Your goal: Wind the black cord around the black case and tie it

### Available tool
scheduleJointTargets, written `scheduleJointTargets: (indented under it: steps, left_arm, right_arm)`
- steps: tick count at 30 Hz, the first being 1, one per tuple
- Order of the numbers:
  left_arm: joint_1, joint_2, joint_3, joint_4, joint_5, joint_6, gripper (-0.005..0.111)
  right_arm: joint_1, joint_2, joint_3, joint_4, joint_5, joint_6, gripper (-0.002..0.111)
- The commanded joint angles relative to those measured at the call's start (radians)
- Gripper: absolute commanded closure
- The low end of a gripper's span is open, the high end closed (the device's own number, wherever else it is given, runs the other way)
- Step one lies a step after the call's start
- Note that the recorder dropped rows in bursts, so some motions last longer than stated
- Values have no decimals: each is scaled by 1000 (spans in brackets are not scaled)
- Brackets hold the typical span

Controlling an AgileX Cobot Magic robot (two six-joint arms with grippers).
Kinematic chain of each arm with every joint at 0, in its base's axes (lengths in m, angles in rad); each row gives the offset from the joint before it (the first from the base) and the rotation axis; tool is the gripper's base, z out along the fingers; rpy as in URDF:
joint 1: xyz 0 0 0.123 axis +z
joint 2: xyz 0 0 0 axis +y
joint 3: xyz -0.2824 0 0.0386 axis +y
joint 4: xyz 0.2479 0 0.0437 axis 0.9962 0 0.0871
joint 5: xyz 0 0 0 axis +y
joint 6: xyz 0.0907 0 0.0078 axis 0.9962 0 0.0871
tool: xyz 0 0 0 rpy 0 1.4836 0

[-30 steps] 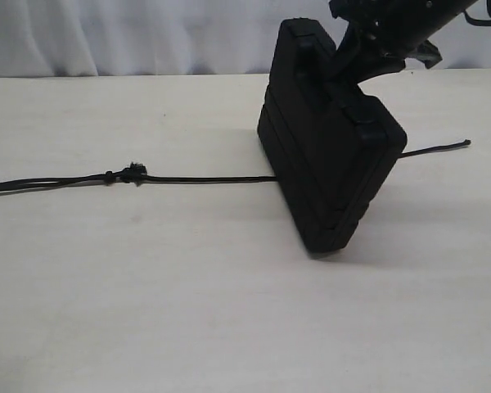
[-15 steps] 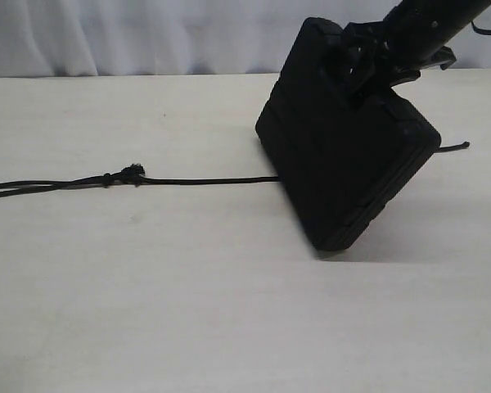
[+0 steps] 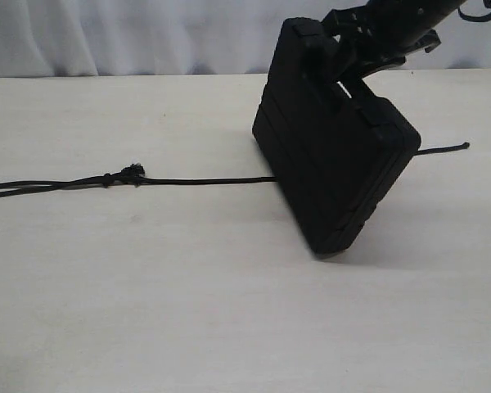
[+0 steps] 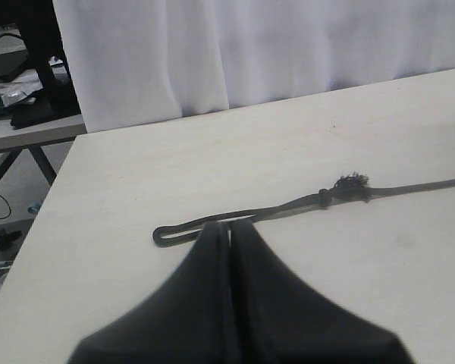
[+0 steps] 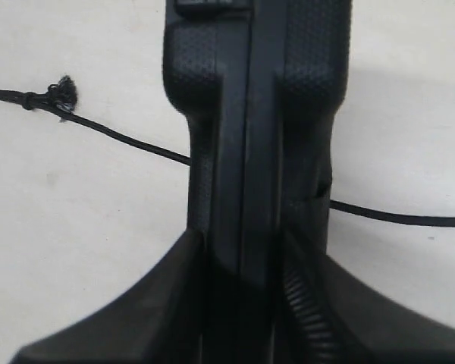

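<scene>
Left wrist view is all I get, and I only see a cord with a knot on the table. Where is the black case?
Observer: The black case stands tilted on one edge on the table, further along the cord past the knot.
Operator: Who's holding it up?
Observer: The right end effector grips it at the top.
Operator: And where does the cord go?
Observer: The black cord runs under the case and pokes out the other side.

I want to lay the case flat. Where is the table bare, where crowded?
Bare table lies along the near side of the black cord, and beyond it, left of the black case. Crowded: at the case, where the right tool grips its top.
</scene>
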Motion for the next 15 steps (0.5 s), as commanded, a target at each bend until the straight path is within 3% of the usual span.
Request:
scheduleJointTargets:
  steps: [1,7,15]
  left_arm:
    - [1,-2,2,-1,-5,-1,107]
    - [1,-2,2,-1,-5,-1,107]
    - [1,-2,2,-1,-5,-1,107]
  right_arm:
    - [27,-4,-3,-53,-21,22,77]
    - [55,0,-3,-116,-21,48,84]
    - [55,-10,-5,-101,-25,50,84]
